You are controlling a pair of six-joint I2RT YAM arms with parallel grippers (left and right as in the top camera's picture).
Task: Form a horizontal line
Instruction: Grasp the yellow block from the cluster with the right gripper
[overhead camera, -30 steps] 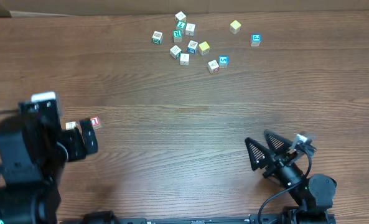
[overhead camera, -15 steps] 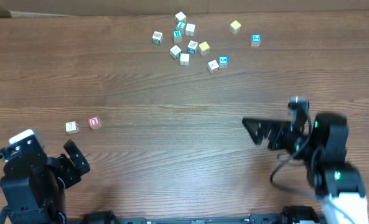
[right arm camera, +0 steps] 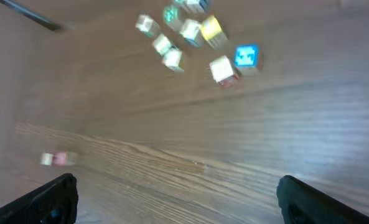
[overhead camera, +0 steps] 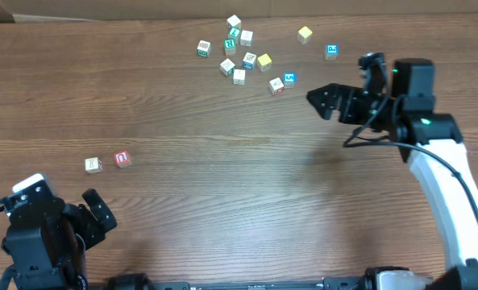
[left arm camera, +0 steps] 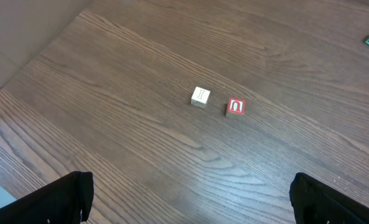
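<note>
A beige block (overhead camera: 93,165) and a red block (overhead camera: 122,159) lie side by side at the left; both show in the left wrist view, beige (left arm camera: 200,97) and red (left arm camera: 235,107). Several small blocks cluster at the far middle, among them a yellow block (overhead camera: 305,34), a blue block (overhead camera: 331,51) and a blue block (overhead camera: 289,79) next to a white-red block (overhead camera: 276,86). My left gripper (overhead camera: 100,211) is open and empty at the near left. My right gripper (overhead camera: 329,100) is open and empty, right of the cluster, which shows blurred in the right wrist view (right arm camera: 246,55).
The wooden table (overhead camera: 239,177) fills the view. A cardboard edge (overhead camera: 29,18) lies along the far left. The right arm's white link (overhead camera: 448,193) reaches over the table's right side.
My right arm has swung from the near right up toward the far right, close to the block cluster. My left arm has drawn back from the two left blocks to the near left corner.
</note>
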